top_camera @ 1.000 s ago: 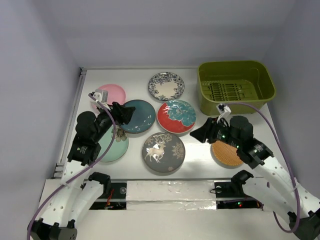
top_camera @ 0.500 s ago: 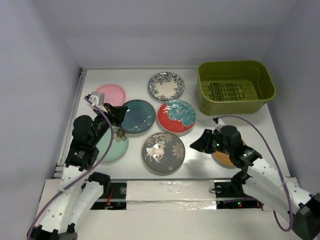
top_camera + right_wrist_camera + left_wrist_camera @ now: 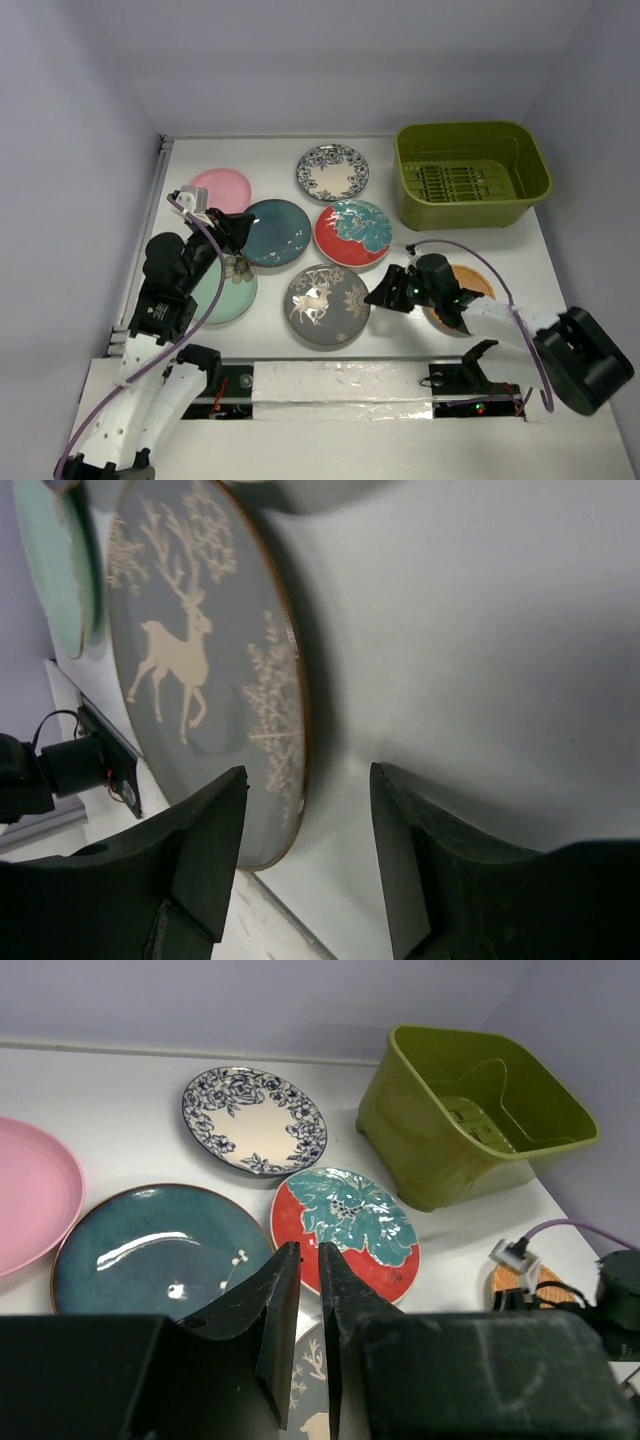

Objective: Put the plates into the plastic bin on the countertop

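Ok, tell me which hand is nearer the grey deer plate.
Right. The right hand sits open just right of the grey deer plate, facing its rim. The left hand is farther off, at the left edge of the dark teal plate.

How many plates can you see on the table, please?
7: pink plate far left, patterned plate far centre, teal plate, red plate mid-row, deer plate near centre, mint plate and orange plate flanking it, partly hidden.

Left of the fingers of the left gripper (image 3: pixel 302 1252), the pink plate (image 3: pixel 30 1205) runs off the frame edge. The deer plate (image 3: pixel 308 1380) shows only as a sliver between them. Beyond the left finger of the right gripper (image 3: pixel 305 775), the mint plate (image 3: pixel 55 570) is cropped. Right of the left gripper's fingers, the orange-brown plate (image 3: pixel 478 281) lies half under the right arm (image 3: pixel 500 325).
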{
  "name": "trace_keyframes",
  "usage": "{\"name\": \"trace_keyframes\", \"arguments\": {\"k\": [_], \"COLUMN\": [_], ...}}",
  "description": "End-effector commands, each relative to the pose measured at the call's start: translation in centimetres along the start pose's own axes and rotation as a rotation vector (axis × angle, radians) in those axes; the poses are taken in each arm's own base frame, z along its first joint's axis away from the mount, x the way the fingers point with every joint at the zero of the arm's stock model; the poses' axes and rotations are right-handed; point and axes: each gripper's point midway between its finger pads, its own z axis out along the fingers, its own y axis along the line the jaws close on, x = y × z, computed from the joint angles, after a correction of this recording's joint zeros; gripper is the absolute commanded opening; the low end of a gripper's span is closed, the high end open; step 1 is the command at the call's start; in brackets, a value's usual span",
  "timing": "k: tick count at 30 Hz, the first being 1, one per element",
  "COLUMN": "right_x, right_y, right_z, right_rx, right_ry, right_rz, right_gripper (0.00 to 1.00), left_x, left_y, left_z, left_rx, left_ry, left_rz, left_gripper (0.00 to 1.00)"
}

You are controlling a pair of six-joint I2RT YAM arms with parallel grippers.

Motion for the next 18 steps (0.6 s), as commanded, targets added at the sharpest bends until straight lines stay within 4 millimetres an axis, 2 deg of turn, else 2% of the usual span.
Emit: {"name": "trace_keyframes", "arguments": {"k": [1,3,6,10,12,13,14,15,16,17,18], "right_x": [-0.6,0.4,0.7,1.6,1.8,2.1,1.7,1.5,2.1,1.0,1.8], "right_y": [2.2,1.0,0.9,0.2,-0.3,-1.3,-0.8,-1.0,-1.7,-0.1,-1.1], "right_z": [1.2,2.3,3.2,4.4,4.2,4.1,3.7,3.4,3.0,2.3,1.7], "right_rx": [-0.137,-0.106,-0.138,-0.171,-0.156,-0.109,-0.115,-0.101,-0.056,-0.094,-0.033], "right_ry": [-0.030,0.008,0.025,0.045,0.037,0.037,0.020,0.007,0.030,-0.006,0.030], "right_rz": [-0.024,-0.002,0.006,0.040,0.053,0.066,0.055,0.042,0.055,0.026,0.025], "right_gripper": [0.57,0.56,0.50,0.26,0.14,0.06,0.02,0.00,0.00,0.00,0.00], "left_x": [-1.2,-1.3,-1.3,-1.7,-1.9,-2.0,-2.1,-2.2,-2.3,-2.3,-2.3], "left_y": [-0.6,-0.6,-0.6,-0.6,-0.5,-0.5,-0.5,-0.5,-0.5,-0.5,-0.4], "left_z": [-0.2,-0.3,-0.3,-0.5,-0.7,-0.8,-0.9,-0.9,-1.0,-1.0,-1.0], "left_rx": [0.020,0.020,0.022,0.014,0.006,0.008,0.008,0.005,0.005,0.002,-0.001], "left_ry": [-0.044,-0.047,-0.048,-0.066,-0.079,-0.083,-0.091,-0.093,-0.097,-0.097,-0.098], "left_rz": [0.023,0.026,0.027,0.033,0.036,0.037,0.038,0.038,0.038,0.038,0.038], "left_gripper": [0.11,0.12,0.12,0.12,0.12,0.12,0.12,0.12,0.12,0.13,0.13]}}
